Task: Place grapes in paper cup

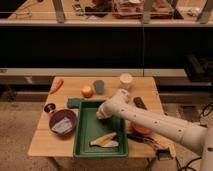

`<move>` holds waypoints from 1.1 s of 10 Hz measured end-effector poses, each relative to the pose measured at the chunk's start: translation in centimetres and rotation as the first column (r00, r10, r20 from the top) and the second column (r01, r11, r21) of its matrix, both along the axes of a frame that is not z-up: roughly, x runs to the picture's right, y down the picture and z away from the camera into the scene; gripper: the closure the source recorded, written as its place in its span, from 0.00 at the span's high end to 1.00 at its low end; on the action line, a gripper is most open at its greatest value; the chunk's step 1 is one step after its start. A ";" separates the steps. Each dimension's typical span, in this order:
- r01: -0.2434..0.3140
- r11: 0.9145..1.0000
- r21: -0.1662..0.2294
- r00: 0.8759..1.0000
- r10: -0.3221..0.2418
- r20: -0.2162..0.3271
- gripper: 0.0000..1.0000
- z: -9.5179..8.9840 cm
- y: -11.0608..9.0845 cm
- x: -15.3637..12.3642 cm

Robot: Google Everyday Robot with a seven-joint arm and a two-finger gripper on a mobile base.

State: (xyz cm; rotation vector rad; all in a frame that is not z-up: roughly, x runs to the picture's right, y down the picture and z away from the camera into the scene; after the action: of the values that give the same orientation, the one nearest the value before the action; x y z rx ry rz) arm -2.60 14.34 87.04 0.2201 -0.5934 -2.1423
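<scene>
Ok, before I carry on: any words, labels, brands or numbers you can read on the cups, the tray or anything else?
None: no readable text anywhere in the camera view.
Paper cup: plain, no print shows.
Grey-blue cup: plain.
Green tray: no marking shows.
Gripper, over the Green tray: no label shows.

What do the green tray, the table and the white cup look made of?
Green tray: likely plastic; uniform matte green with a raised rim.
Table: wood or laminate; light tan, matte top.
White cup: probably paper; pale cream, matte.
The gripper hangs over the tray's far half.
</scene>
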 end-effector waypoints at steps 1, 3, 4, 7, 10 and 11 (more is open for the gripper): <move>0.000 1.000 -0.001 1.000 0.000 -0.001 0.00 -0.1 -0.1 0.0; 0.002 1.000 -0.009 1.000 -0.002 -0.008 0.00 -1.6 -1.2 0.3; 0.002 1.000 -0.005 1.000 -0.002 -0.005 0.00 -2.8 -2.3 0.2; -0.001 1.000 0.002 1.000 0.001 -0.003 0.00 -4.8 -4.2 0.1; -0.197 0.980 0.031 0.979 0.198 -0.046 0.00 -4.5 -5.8 0.9; -0.288 0.956 0.051 0.956 0.290 -0.050 0.00 -5.1 -7.5 0.8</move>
State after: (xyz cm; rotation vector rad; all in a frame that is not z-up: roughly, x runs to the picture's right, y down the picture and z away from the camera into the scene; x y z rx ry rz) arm -1.80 6.85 81.96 0.2522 -0.4518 -1.8720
